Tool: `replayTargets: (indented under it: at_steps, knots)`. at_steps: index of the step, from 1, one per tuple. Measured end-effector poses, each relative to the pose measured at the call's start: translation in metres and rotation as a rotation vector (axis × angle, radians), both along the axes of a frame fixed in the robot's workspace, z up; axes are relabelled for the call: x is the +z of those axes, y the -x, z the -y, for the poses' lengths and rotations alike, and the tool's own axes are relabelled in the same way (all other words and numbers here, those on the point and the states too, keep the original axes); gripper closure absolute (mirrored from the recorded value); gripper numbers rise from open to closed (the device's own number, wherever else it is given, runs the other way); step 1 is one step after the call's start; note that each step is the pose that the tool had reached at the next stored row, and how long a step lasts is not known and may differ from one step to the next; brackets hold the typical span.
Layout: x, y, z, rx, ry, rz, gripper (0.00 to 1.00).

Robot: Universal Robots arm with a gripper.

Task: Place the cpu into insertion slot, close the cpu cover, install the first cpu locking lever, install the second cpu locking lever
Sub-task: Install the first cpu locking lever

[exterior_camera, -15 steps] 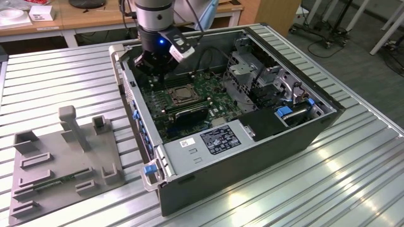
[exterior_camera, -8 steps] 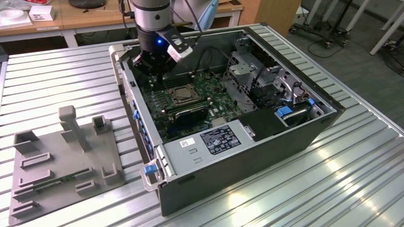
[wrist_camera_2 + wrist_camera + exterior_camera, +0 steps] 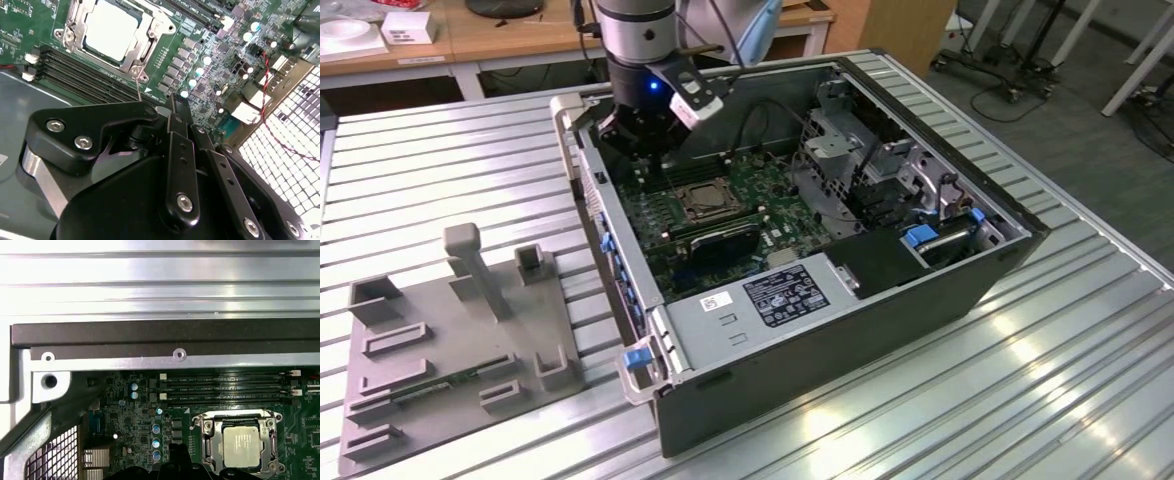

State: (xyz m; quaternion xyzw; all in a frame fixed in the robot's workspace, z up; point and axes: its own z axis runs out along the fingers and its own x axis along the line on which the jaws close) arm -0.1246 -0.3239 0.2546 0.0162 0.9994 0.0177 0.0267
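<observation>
We are finding the cpu (image 3: 241, 445) lying flat and face up in the insertion slot (image 3: 678, 201). It is square, so no axis is reading longer than another, and its sides are running parallel to the slot's rim, one of them alongside the long black memory slots (image 3: 225, 387). The cpu cover (image 3: 150, 44) is lying closed over it, its window framing the chip. In the exterior view the pincer (image 3: 640, 158) is hanging inside the open computer case (image 3: 854, 330), just beside the slot. In the second wrist view a thin metal lever (image 3: 138, 85) is standing at a slant from a corner of the slot up to the pincer's black body. The pincer is pressed together, though we cannot tell whether it is pinching that lever. The case is resting on the ribbed metal bench (image 3: 454, 160), with a grey fixture tray (image 3: 454, 340) lying to the exterior view's left.
</observation>
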Motion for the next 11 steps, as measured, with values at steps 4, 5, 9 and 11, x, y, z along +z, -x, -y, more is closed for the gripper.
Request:
replayTargets:
  at_steps: [4, 5, 9, 11]
  knots:
    - [-0.0013, 0.0011, -0.0032, 0.000, -0.0004, -0.0001, 0.89]
    - [-0.0016, 0.0012, -0.0043, 0.000, -0.0007, -0.0001, 0.89]
    - [-0.0028, 0.0016, -0.0101, -0.001, -0.0018, 0.0000, 0.89]
    - [-0.0034, 0.0019, -0.0123, -0.001, -0.0021, 0.0000, 0.89]
